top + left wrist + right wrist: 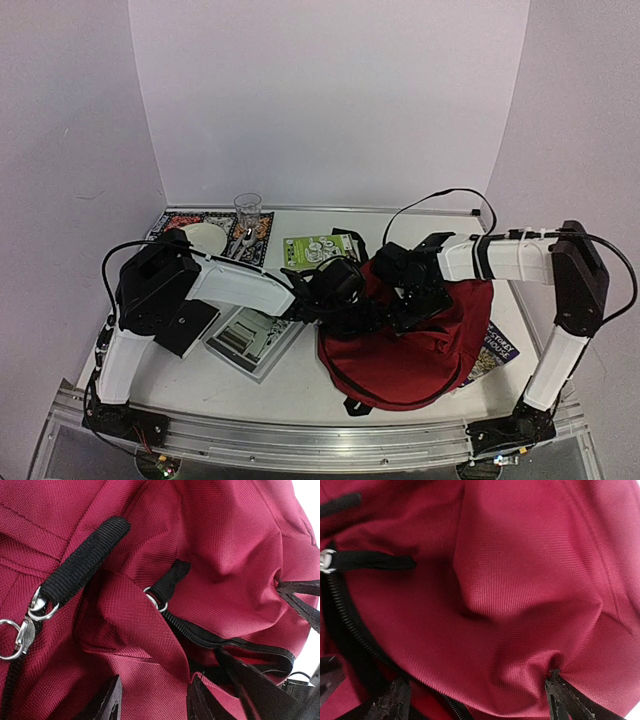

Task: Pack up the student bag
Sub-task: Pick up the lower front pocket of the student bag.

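The student bag [420, 350], dark red with black zips, lies at the centre right of the table. My left gripper [345, 300] is at its upper left edge. In the left wrist view the jaws of this gripper [154, 702] stand apart, with a fold of bag fabric [145, 630] between them beside the open zip [200, 637]. My right gripper [410, 295] is on the bag's top. In the right wrist view its jaws [477, 697] are wide apart over a bulge of fabric [520, 580]. One fingertip [559, 692] presses a pucker into the cloth.
A glass [248, 208], a white plate [205, 238] on a patterned mat [170, 222] and a green-white booklet [318, 248] lie at the back. A flat grey-white case and a black item [190, 325] lie under the left arm. A book [492, 350] pokes out right of the bag.
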`<state>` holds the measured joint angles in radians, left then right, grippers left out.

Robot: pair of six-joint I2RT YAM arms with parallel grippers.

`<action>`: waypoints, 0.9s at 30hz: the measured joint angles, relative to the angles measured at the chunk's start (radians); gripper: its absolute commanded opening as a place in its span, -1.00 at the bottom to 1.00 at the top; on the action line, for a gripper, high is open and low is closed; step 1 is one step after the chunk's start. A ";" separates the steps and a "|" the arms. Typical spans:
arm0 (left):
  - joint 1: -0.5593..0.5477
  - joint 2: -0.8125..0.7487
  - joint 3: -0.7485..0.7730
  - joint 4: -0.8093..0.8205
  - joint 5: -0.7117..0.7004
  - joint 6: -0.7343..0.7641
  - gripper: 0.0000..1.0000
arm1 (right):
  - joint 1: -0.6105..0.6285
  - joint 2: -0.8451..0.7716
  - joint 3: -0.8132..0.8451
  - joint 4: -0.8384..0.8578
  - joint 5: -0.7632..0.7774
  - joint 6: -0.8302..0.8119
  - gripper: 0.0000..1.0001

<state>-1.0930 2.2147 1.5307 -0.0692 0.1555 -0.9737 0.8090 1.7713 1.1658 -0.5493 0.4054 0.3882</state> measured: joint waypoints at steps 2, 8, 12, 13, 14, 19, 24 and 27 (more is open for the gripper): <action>-0.001 0.000 0.000 0.000 0.000 0.000 -0.11 | 0.005 0.023 0.009 -0.014 0.030 0.004 0.79; -0.001 0.003 0.000 0.001 0.001 0.000 -0.12 | 0.011 0.032 0.026 -0.046 0.116 0.025 0.40; -0.001 0.005 -0.001 0.004 0.002 0.000 -0.12 | 0.011 0.032 0.040 -0.060 0.182 0.044 0.15; -0.001 0.005 -0.002 0.005 0.003 0.000 -0.12 | 0.011 0.032 0.044 -0.063 0.196 0.047 0.09; -0.001 0.005 -0.003 0.008 0.003 0.000 -0.13 | 0.011 0.030 0.048 -0.064 0.211 0.048 0.03; -0.001 0.005 -0.010 0.020 0.003 0.000 -0.13 | 0.011 -0.003 0.060 -0.064 0.263 0.061 -0.21; -0.001 0.005 -0.015 0.028 0.003 0.000 -0.13 | 0.011 -0.048 0.062 -0.058 0.266 0.042 -0.14; -0.001 0.005 -0.015 0.028 0.003 0.000 -0.14 | 0.014 -0.051 0.061 -0.043 0.241 0.002 0.11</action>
<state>-1.0939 2.2200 1.5158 -0.0410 0.1589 -0.9741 0.8231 1.7205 1.2268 -0.5927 0.6465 0.3898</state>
